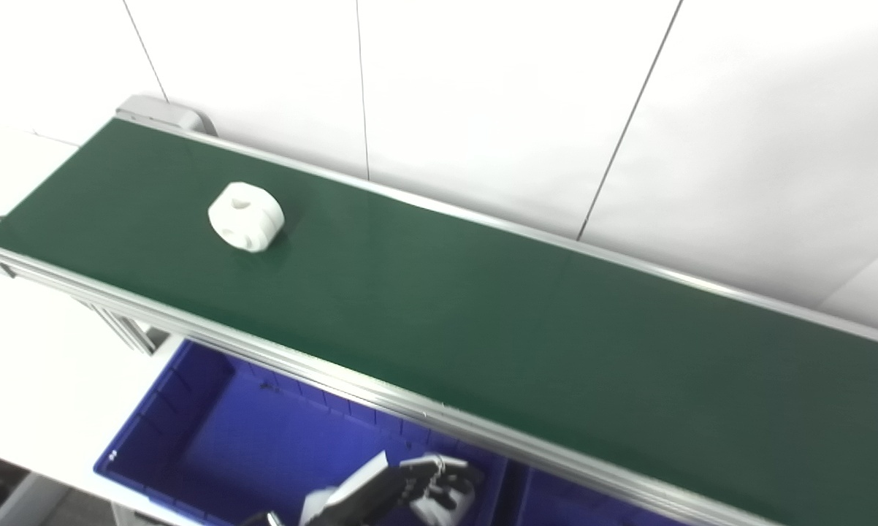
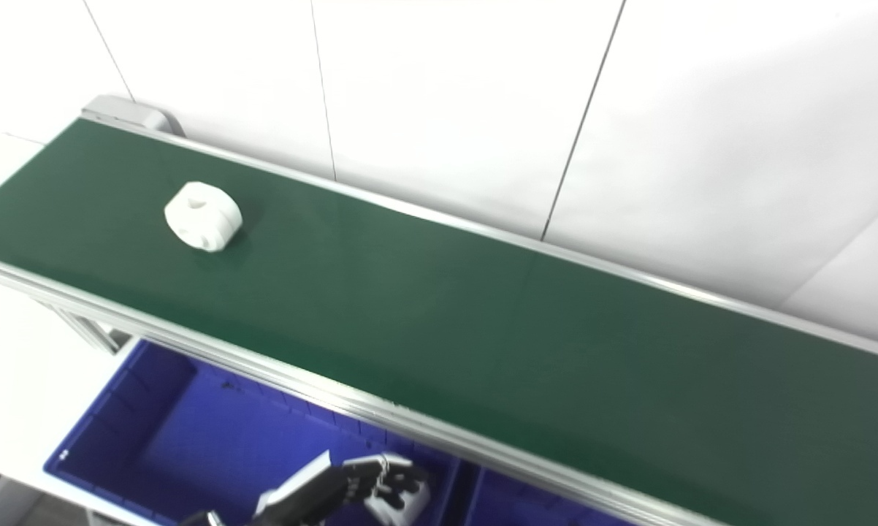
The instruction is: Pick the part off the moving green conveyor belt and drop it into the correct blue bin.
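A white round part (image 1: 246,216) with holes in it lies on the green conveyor belt (image 1: 483,321), toward the belt's left end. Below the belt's near rail stands a blue bin (image 1: 212,431). My left hand (image 1: 428,488) hangs low over this bin's right side, at the picture's bottom edge and far from the part on the belt. Its dark fingers (image 2: 380,473) are empty, and its white casing is partly cut off by the frame. My right hand is not in view.
A second blue bin (image 1: 556,504) begins just right of the first, under the belt's silver near rail (image 1: 380,394). A white panelled wall (image 1: 483,95) runs behind the belt. The belt's grey end housing (image 1: 163,111) sits at the far left.
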Motion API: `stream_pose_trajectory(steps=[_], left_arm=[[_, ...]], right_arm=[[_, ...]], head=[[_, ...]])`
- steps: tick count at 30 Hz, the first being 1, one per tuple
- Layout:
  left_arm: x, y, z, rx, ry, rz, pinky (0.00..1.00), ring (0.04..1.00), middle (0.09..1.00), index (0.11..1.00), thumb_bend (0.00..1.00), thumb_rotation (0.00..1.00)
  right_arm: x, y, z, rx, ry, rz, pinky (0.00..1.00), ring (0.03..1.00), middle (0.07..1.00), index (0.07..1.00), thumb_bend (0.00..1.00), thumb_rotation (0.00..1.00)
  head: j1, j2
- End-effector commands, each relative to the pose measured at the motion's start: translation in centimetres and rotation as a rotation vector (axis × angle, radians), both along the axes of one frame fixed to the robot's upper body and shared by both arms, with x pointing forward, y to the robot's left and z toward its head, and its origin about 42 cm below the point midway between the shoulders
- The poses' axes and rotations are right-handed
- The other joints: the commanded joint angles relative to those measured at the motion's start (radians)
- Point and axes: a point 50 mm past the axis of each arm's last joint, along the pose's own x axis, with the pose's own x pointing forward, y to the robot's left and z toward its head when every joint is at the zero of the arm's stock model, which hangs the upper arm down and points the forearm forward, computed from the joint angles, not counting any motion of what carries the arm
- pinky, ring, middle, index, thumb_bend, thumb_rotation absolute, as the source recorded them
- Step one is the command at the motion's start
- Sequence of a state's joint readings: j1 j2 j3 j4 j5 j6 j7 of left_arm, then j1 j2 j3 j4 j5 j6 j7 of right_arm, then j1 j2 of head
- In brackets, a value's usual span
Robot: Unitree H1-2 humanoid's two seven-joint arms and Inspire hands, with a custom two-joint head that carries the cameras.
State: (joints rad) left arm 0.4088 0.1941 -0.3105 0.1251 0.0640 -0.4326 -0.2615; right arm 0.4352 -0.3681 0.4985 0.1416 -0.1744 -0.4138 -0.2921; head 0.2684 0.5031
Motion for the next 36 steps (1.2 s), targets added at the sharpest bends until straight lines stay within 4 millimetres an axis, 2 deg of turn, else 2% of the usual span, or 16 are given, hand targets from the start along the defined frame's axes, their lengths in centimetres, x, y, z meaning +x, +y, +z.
stream_pose_trajectory(steps=[1, 9, 17, 23, 26, 31, 36], left_arm=[[0.2, 0.1, 0.5, -0.022, -0.041, 0.002, 0.73, 0.794, 0.825, 0.768, 0.87, 0.06], [0.5, 0.4, 0.1, -0.01, -0.034, -0.002, 0.72, 0.786, 0.812, 0.753, 0.87, 0.05], [0.7, 0.6, -0.1, -0.027, -0.024, -0.001, 0.71, 0.774, 0.809, 0.758, 0.87, 0.04], [0.9, 0.6, -0.2, -0.006, -0.031, 0.005, 0.71, 0.774, 0.797, 0.754, 0.87, 0.06], [0.8, 0.6, 0.1, -0.023, -0.035, 0.008, 0.67, 0.761, 0.798, 0.753, 0.87, 0.05], [0.9, 1.0, 2.7, -0.099, -0.099, -0.015, 0.63, 0.733, 0.798, 0.758, 0.88, 0.04], [2.2, 1.7, 6.4, -0.183, -0.224, -0.028, 0.59, 0.672, 0.749, 0.736, 0.91, 0.02]], right_arm=[[0.1, 0.3, 0.5, 0.028, -0.061, 0.0, 0.75, 0.818, 0.859, 0.911, 0.84, 0.34], [0.4, 0.7, -0.2, 0.039, -0.045, -0.009, 0.74, 0.812, 0.846, 0.897, 0.84, 0.33], [0.6, 0.8, -0.7, 0.016, -0.049, -0.008, 0.73, 0.8, 0.838, 0.888, 0.84, 0.33], [0.7, 0.9, -0.9, 0.018, -0.049, -0.017, 0.7, 0.775, 0.821, 0.869, 0.84, 0.33], [0.7, 1.0, -0.9, 0.016, -0.05, -0.015, 0.7, 0.781, 0.826, 0.872, 0.84, 0.33], [0.6, 1.2, -0.7, 0.003, -0.071, -0.006, 0.72, 0.785, 0.83, 0.877, 0.83, 0.35], [0.8, 1.8, -0.6, 0.0, -0.092, -0.007, 0.71, 0.768, 0.815, 0.863, 0.83, 0.33]], head=[[-0.004, -0.012], [-0.026, -0.064], [-0.051, -0.067], [-0.043, -0.073], [-0.055, -0.068], [-0.121, -0.04], [-0.181, -0.019]])
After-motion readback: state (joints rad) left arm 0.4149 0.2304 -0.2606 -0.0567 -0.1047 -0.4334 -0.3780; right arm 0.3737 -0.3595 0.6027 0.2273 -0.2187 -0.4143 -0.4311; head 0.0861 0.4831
